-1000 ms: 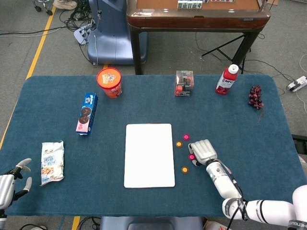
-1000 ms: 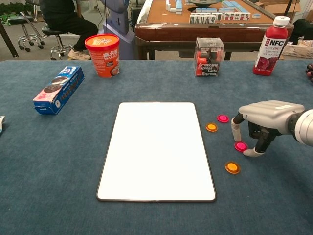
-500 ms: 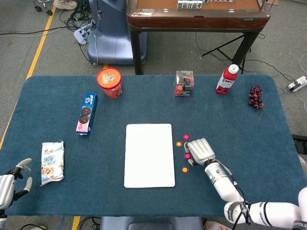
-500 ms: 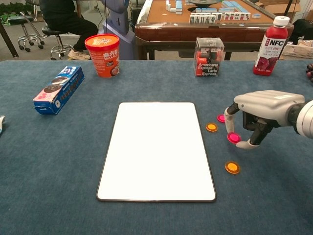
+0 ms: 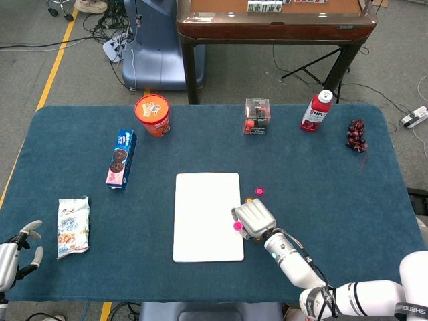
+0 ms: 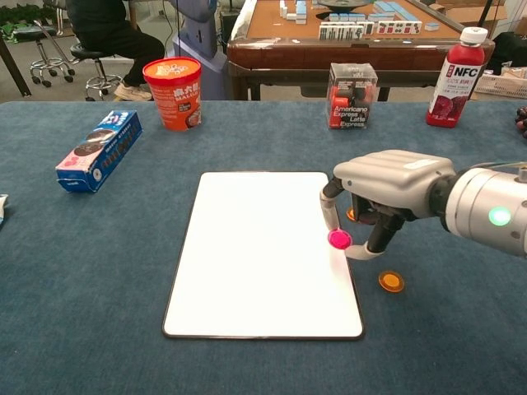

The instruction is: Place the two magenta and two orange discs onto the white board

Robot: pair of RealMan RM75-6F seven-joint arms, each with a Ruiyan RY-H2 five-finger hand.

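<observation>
Over the right edge of the white board, the right hand pinches a magenta disc, presumably to set it down there. Small, flat and glossy, it hangs just above the surface. At the near-left corner, the left hand idles, fingers spread.

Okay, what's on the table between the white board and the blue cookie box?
Nothing: in the head view, only bare blue cloth lies between the white board and the blue cookie box.
</observation>
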